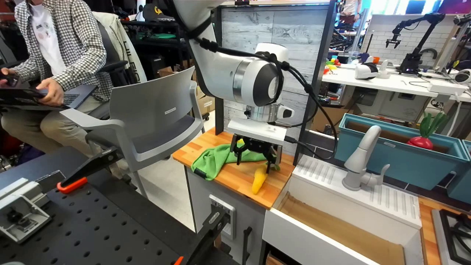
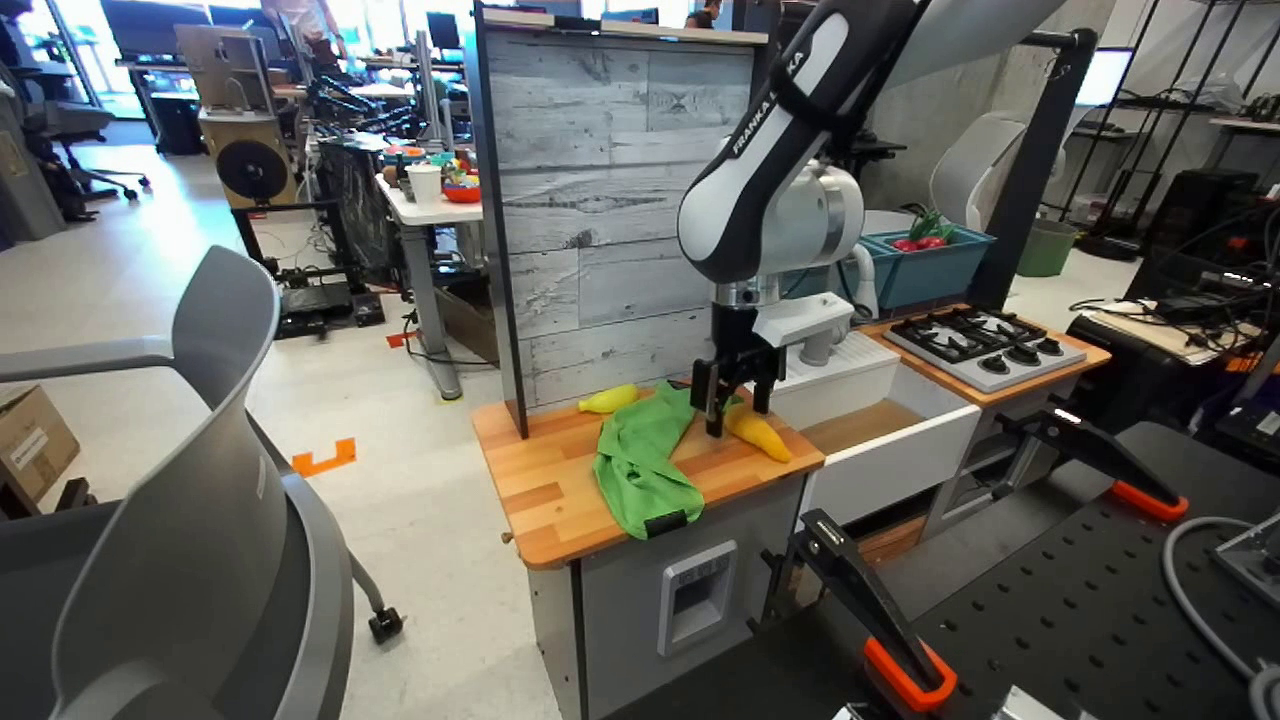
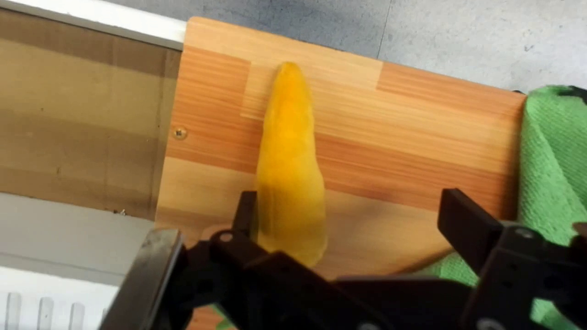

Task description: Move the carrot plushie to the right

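The carrot plushie is orange-yellow and lies on the wooden counter (image 1: 235, 178). It shows in both exterior views (image 1: 259, 180) (image 2: 760, 435) and in the wrist view (image 3: 291, 151), its narrow tip toward the counter's front edge. Its green top is mostly hidden behind the gripper. My gripper shows in both exterior views (image 1: 253, 168) (image 2: 738, 421), low over the counter at the plushie's thick end. In the wrist view the gripper (image 3: 351, 197) is open. The thick end lies between the fingers, close against the left one; I cannot tell whether they touch. A wide gap separates it from the right finger.
A crumpled green cloth (image 2: 645, 460) lies on the counter beside the gripper, near the right finger in the wrist view (image 3: 552, 174). A yellow object (image 2: 608, 400) lies by the grey wood panel (image 2: 600, 200). A white sink (image 1: 312, 235) with a faucet (image 1: 362, 162) adjoins the counter.
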Controlling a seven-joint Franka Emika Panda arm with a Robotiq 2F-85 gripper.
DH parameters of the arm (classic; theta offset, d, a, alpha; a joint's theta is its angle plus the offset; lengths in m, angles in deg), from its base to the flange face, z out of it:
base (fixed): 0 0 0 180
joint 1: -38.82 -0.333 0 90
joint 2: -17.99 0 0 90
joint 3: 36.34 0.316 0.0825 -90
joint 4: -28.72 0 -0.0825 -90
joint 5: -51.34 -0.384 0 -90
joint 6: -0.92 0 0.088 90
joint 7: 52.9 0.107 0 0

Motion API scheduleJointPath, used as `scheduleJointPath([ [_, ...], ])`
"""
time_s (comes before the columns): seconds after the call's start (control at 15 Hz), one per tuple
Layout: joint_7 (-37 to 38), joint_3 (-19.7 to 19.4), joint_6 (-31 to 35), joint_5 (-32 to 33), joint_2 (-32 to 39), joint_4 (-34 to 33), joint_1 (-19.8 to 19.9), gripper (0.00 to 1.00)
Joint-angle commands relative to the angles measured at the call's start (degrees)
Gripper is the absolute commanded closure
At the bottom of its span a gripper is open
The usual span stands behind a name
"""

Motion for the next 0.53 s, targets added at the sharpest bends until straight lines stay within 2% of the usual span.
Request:
scheduleJointPath([
  [0.0,3.04,-0.58,6.91,-1.08,-8.87,11.55,-1.90,0.00],
  [0.13,5.14,-0.54,6.80,-1.41,-10.88,13.55,-3.29,0.00],
  [0.2,2.87,-0.58,5.19,-0.99,-6.44,7.86,-2.30,0.00],
  [0.47,4.73,-0.62,5.26,-1.01,-9.27,11.10,-3.75,0.00],
])
